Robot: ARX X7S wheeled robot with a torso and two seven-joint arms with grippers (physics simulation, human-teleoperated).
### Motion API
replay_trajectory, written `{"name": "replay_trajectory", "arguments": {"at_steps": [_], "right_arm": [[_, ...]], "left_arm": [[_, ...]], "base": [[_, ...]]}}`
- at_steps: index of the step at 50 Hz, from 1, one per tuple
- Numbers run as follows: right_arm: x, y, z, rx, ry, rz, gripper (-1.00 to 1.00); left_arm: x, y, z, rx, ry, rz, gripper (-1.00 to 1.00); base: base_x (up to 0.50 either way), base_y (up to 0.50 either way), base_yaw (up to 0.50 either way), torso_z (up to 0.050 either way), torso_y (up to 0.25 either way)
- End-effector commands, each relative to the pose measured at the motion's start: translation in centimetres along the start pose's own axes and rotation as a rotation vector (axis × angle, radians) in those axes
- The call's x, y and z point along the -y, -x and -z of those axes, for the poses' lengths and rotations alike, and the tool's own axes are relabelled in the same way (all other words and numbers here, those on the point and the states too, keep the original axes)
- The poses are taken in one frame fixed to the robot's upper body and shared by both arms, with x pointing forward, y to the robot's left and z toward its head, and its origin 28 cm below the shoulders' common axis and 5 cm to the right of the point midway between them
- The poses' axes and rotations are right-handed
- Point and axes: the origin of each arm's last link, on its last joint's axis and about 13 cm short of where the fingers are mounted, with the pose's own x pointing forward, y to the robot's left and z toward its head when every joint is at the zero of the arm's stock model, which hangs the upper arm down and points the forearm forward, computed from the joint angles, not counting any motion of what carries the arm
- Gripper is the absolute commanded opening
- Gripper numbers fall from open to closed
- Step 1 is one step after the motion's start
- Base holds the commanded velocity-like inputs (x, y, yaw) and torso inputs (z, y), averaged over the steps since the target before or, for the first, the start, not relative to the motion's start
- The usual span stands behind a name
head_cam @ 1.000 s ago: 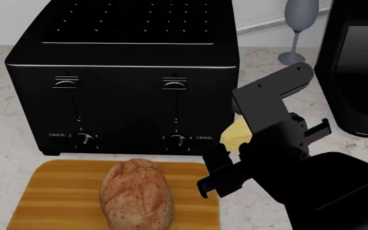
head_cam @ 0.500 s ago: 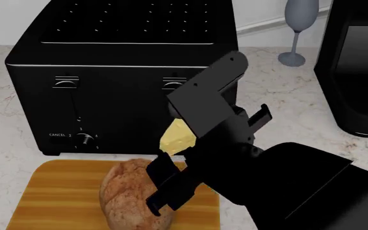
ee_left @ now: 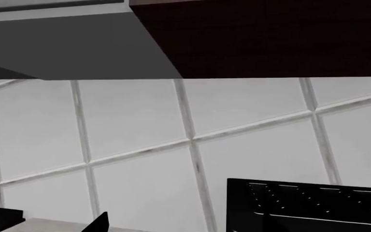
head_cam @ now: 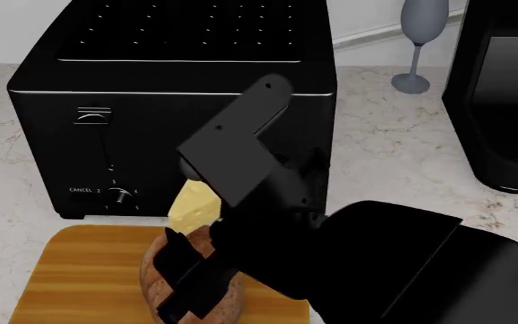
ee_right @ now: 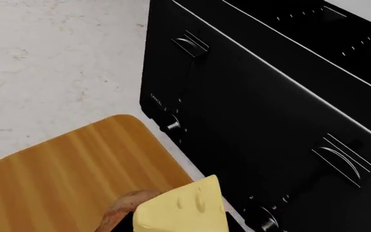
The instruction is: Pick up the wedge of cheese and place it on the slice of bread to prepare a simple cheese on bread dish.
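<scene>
Left wrist view: the left claw's two fingertips show at the bottom edge, wide apart, so it is open. The camera faces a white tiled wall (ee_left: 140,145) under a dark cabinet (ee_left: 263,38). A corner of the black toaster (ee_left: 308,205) shows low in the picture.

Head view: the right arm reaches in from the lower right across the front of the toaster (head_cam: 133,94). The right claw (head_cam: 189,233) is clenched on the cheese (head_cam: 192,204), which pokes out pale yellow just past the arm's dark bracket. The cheese sits at the claw's tip, above the far end of the bread (head_cam: 156,260) and in front of the toaster's lower face. Whether cheese and bread touch cannot be told. The bread lies on an orange board (head_cam: 79,270), largely hidden by the claw's black fingers (head_cam: 187,283). The board rests on a marbled tabletop (head_cam: 385,148). A grey glass (head_cam: 418,40) stands at the back right, with a black appliance (head_cam: 502,94) beside it at the right edge.

Right wrist view: the cheese (ee_right: 185,208) fills the near edge of the picture, its holes visible, held close before the camera. A bit of bread (ee_right: 122,209) shows right beside and under it. The board (ee_right: 69,169) spreads beyond, then the tabletop (ee_right: 50,58). The toaster (ee_right: 276,111) front, with levers and knobs, runs alongside.
</scene>
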Motion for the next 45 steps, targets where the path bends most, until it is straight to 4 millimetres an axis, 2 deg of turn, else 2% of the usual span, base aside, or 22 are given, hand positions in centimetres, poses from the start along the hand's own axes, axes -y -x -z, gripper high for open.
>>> {"name": "replay_trajectory", "arguments": {"at_steps": [1, 45], "right_arm": [[-0.3, -0.4, -0.2, 0.007, 0.009, -0.036, -1.0], [0.1, -1.7, 1.5, -0.045, -0.024, -0.045, -1.0]], "left_arm": [[0.0, 0.0, 0.0, 0.0, 0.002, 0.0, 1.0], [-0.1, 0.0, -0.1, 0.002, 0.017, -0.007, 1.0]], "base": [[0.0, 0.0, 0.0, 0.0, 0.0], [0.0, 0.0, 0.0, 0.0, 0.0]]}}
